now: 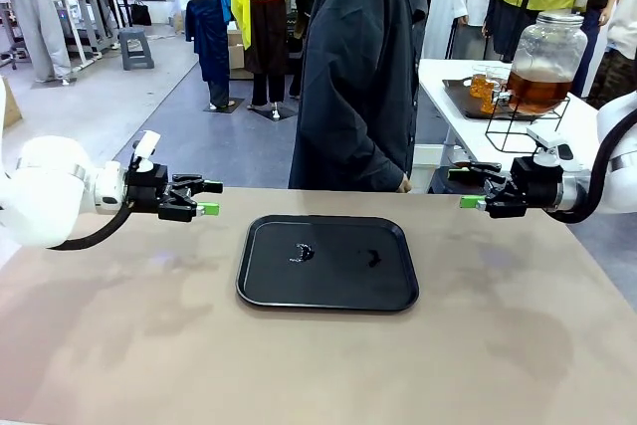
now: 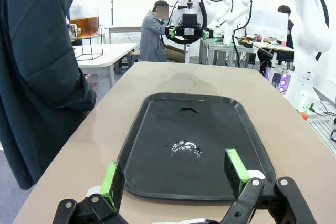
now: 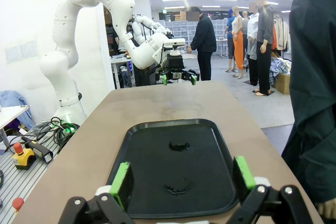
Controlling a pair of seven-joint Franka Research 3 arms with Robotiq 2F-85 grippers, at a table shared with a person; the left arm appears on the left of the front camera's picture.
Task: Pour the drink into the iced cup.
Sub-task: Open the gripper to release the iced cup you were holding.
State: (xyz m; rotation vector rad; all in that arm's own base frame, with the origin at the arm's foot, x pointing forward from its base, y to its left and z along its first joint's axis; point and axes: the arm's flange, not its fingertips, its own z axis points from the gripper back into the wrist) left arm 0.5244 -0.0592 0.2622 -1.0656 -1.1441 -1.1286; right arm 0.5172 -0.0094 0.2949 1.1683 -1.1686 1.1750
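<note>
1. Bare tan surface (image 1: 119, 345) fills the foreground of the front view, with a black tray (image 1: 398, 298) lying flat at its middle.
2. Between the two pincers, the tray carries two small wet patches (image 1: 303, 253) and no cup.
3. Left pincer (image 1: 211, 198) hovers above the surface left of the tray, its green-padded fingers (image 2: 112, 178) spread wide and holding nothing.
4. Right pincer (image 1: 465, 188) hovers right of the tray, fingers (image 3: 121, 183) likewise wide apart and empty.
5. Each pincer points inward at the other across the tray, both well apart from it.
6. Beyond the right pincer, on a separate white table (image 1: 438, 82), the amber drink (image 1: 537, 92) sits in a glass dispenser jar (image 1: 549, 42) on a black wire stand (image 1: 518, 131).
7. A person in a dark coat (image 1: 358, 77) stands at the far edge, past the tray, one hand (image 1: 402, 185) at the surface's rim.
</note>
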